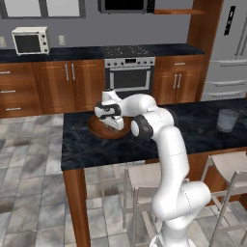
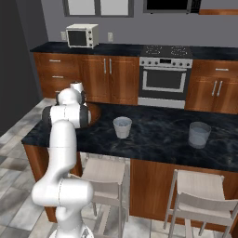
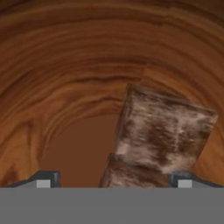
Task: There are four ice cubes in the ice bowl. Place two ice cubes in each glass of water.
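Note:
The ice bowl (image 1: 98, 129), round and reddish-brown, sits on the dark island counter (image 1: 193, 130); its edge peeks out behind the arm (image 2: 95, 113). My gripper (image 1: 116, 124) reaches down into it, open. In the hand view the wooden bowl wall (image 3: 87, 65) surrounds a pale translucent ice cube (image 3: 164, 131), with a second cube (image 3: 131, 173) just below it. Only the lower one lies between my fingertips (image 3: 43, 181), nearer the right one, and my gripper (image 3: 113, 181) holds nothing. One glass of water (image 2: 122, 127) stands mid-counter, the other (image 2: 200, 134) farther right, which is also the glass of water (image 1: 226, 119) at the counter's right.
Stools (image 1: 144, 178) stand under the island's near edge. Across the tiled floor, wooden cabinets carry an oven (image 1: 129, 72) and a white microwave (image 1: 30, 40). A fridge (image 1: 229, 53) stands at the far right.

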You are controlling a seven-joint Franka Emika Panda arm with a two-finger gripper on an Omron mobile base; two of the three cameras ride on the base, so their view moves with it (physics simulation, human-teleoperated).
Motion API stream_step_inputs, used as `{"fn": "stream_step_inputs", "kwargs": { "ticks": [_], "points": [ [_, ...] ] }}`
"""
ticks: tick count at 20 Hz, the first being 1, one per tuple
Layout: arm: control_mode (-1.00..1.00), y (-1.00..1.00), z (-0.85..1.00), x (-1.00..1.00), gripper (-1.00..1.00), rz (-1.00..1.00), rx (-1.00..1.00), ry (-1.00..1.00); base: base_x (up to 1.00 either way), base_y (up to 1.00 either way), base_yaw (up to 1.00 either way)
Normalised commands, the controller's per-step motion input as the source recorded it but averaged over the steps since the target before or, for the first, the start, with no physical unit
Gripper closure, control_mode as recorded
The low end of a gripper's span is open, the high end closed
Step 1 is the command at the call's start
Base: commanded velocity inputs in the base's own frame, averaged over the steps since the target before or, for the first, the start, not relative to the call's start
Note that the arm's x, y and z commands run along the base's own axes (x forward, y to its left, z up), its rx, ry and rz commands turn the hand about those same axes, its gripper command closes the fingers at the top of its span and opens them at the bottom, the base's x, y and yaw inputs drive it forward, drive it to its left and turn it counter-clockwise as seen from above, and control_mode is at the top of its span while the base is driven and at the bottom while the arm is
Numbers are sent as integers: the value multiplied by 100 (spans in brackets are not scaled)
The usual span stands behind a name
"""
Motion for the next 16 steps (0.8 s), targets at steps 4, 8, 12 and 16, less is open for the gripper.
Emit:
{"fn": "stream_step_inputs", "kwargs": {
  "ticks": [4,8,12,16],
  "points": [
    [-100,10,-28,0,100,-12,0,0,0,0,0],
    [-100,16,-29,0,100,-11,0,0,0,0,0],
    [-100,10,-23,0,100,-9,0,0,0,0,0],
    [-100,6,-14,0,100,-9,0,0,0,0,0]
  ]
}}
